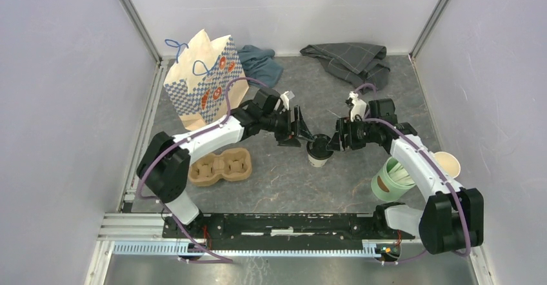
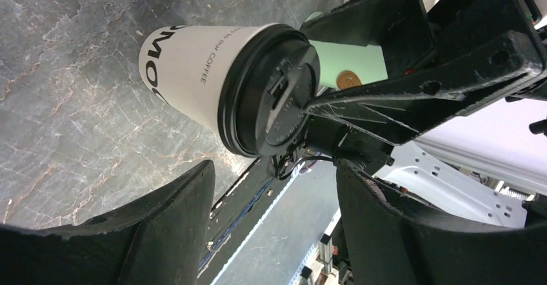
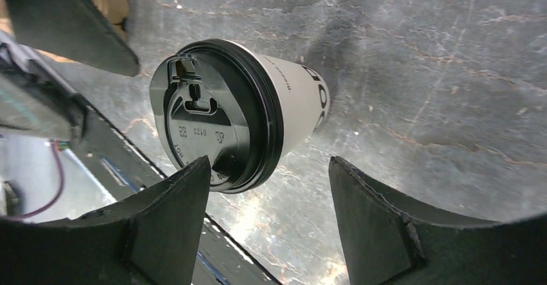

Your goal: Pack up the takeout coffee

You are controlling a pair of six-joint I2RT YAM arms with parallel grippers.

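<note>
The coffee cup [image 1: 318, 152] with its black lid stands upright on the grey table [image 1: 284, 185], off to the right of the cardboard carrier [image 1: 219, 167]. The left gripper [image 2: 274, 167] hangs to the carrier's right, short of the cup, its fingers spread wide around nothing, the cup just past their tips. The right gripper [image 3: 269, 162], farther right of the carrier beyond the cup, is spread wide too, one finger against the lid's rim.
</note>
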